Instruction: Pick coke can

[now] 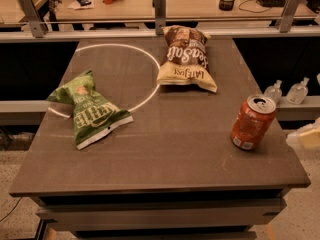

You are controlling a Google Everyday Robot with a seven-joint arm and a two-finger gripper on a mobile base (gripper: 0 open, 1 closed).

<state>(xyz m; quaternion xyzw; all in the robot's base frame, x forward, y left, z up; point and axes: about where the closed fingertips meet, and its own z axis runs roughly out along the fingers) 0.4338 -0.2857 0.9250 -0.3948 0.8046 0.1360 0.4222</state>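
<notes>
The coke can (pixel 252 122) is a small orange-red can with a silver top and a white patch near its base. It stands upright near the right edge of the dark table (pixel 165 154). A pale cream part of my gripper (pixel 306 137) shows at the right edge of the camera view. It is off the table's right side, level with the can's base and apart from the can. Most of the arm is out of view.
A green chip bag (pixel 90 109) lies at the table's left. A brown chip bag (pixel 185 59) lies at the back, overlapping a white circle (pixel 145 96) marked on the top. Two small clear bottles (pixel 286 91) stand on a ledge right of the table. A railing runs behind.
</notes>
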